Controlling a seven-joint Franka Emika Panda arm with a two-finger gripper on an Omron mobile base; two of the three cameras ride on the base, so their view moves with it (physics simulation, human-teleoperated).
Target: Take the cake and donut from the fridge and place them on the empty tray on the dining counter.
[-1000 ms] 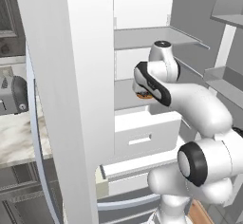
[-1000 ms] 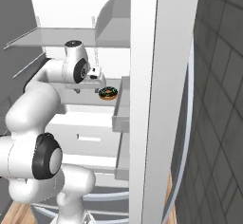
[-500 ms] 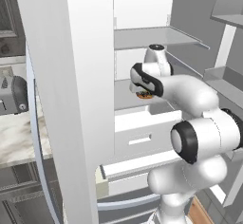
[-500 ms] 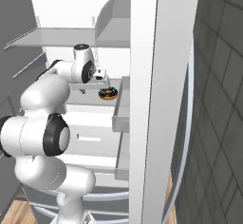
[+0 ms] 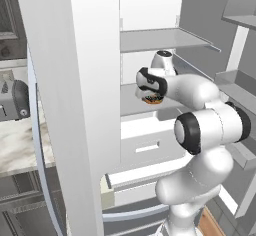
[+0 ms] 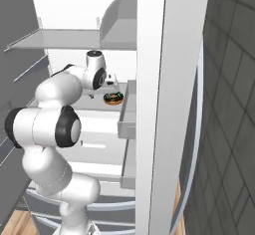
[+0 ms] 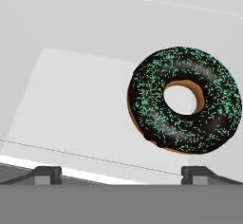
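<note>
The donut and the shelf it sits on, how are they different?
The donut is dark chocolate brown with green sprinkles; the fridge shelf is plain white. The donut is a small round ring with a hole; the shelf is a wide flat sheet. Both are inside the fridge, under the open pincer.

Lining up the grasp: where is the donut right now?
The donut lies on a white fridge shelf; in the hand view it sits right of centre, just beyond the open gripper.

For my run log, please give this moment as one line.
phase: reaching | gripper: open, empty | target: donut on fridge shelf | cake: unseen
</note>
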